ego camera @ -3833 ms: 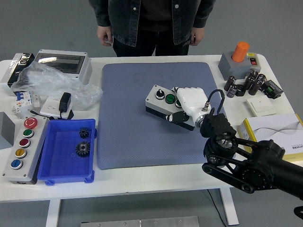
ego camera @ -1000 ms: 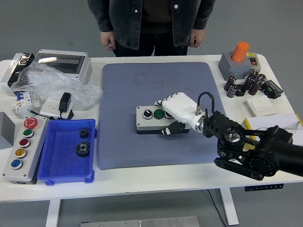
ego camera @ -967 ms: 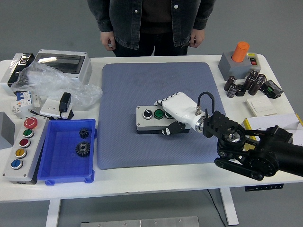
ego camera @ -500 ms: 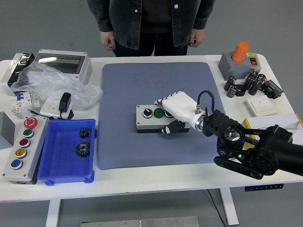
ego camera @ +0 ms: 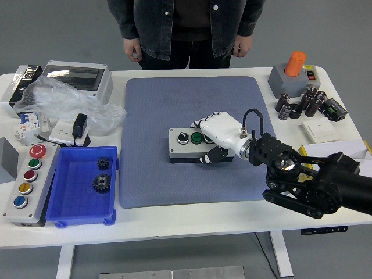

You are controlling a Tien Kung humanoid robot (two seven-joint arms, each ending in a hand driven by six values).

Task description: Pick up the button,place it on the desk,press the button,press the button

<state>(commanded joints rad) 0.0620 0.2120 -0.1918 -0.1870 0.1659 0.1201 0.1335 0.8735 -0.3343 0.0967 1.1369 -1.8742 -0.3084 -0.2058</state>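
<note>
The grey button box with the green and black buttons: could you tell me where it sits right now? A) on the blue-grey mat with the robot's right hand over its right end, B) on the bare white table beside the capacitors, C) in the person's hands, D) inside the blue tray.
A: the grey button box lies flat on the blue-grey mat, with the white right hand wrapped over its right end.

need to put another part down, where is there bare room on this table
Most bare room is on the blue mat: its far half above the button box, and its near strip below the right hand. The table's near edge is also bare. Crowded: the left side around the blue bin and plastic bag, and the right corner by the capacitors.
</note>
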